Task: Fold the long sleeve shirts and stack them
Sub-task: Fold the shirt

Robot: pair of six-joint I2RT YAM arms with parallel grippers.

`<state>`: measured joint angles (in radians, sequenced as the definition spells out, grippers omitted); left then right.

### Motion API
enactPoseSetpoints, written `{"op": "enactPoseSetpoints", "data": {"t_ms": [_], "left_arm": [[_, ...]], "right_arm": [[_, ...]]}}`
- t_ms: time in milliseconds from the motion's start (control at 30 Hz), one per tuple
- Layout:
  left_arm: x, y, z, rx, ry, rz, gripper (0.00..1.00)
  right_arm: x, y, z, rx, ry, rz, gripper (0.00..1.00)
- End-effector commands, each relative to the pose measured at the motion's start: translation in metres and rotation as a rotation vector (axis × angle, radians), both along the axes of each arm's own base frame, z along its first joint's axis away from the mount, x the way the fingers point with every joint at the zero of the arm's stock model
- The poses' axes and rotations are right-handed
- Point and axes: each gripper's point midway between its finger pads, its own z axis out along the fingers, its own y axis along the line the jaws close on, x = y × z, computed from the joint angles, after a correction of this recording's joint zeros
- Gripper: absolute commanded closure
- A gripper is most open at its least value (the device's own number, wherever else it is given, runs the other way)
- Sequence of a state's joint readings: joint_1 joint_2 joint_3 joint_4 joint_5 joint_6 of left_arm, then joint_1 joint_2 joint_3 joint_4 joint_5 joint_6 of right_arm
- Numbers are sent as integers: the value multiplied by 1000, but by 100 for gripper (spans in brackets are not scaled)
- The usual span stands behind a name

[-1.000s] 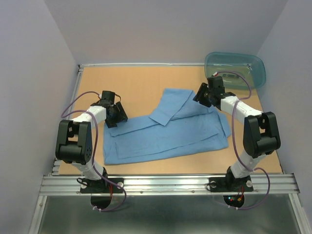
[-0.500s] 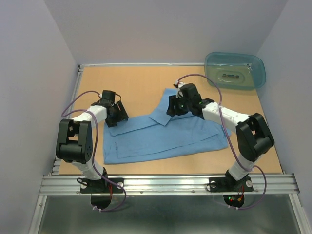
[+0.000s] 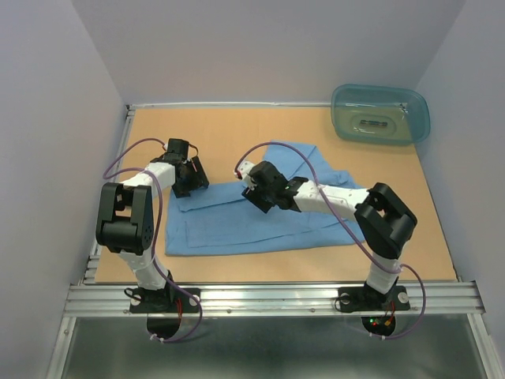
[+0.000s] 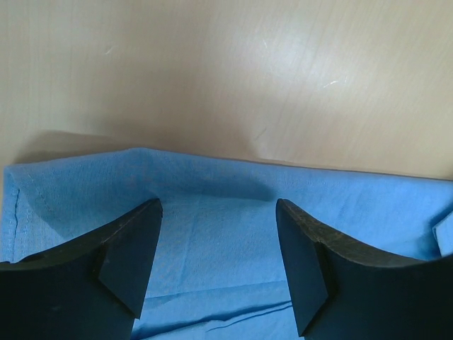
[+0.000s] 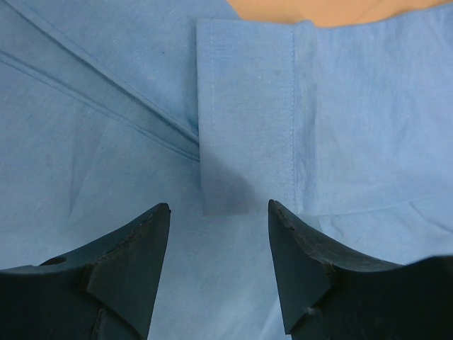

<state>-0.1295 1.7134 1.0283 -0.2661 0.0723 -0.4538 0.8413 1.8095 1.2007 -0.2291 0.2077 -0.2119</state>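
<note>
- one light blue thin cotton long sleeve shirt (image 3: 237,229) in view, lying flat mid-table on the tan wooden table (image 3: 213,130), partly under both grippers
- progress: partly folded, my read. sides or sleeves look laid in, giving a rough rectangle. one loose flap sticks out toward 1 o'clock. no neat final fold, no stack anywhere
- left to do, judging by the layout: tuck that flap, fold the rectangle down, place it. no other shirts visible
- long axis runs about 8 o'clock to 2 o'clock, far-right end slightly higher in the top view
- which end is the neck: cannot tell, collar not spotted
- left gripper (image 4: 218,212) jaws wide apart, holding nothing, low over the shirt's 10 o'clock edge where cloth meets bare table
- right gripper (image 5: 219,212) jaws apart, nothing clamped, hovering over a stitched band at the shirt's centre, cuff or placket, cannot tell which
- translucent teal plastic tub (image 3: 418,118) sits at 1 o'clock, well apart from the shirt
</note>
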Motion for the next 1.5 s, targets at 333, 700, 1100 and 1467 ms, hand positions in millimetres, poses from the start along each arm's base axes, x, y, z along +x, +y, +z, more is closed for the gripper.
{"op": "enactPoseSetpoints", "data": {"t_ms": [333,700,1100,1467], "left_arm": [[0,2,-1,24,9,-15,22],[4,2,0,25,5,-17,22],[8,2,-5,26,14,-15,22],[13,-1,-7,8,7,8,22]], "right_arm": [[26,1,8,-322,-242,-16,38],[30,-3,9,-347,-261,-35,54],[17,17,42,-195,-241,20,99],[-77,78,99,193,161,313,99]]}}
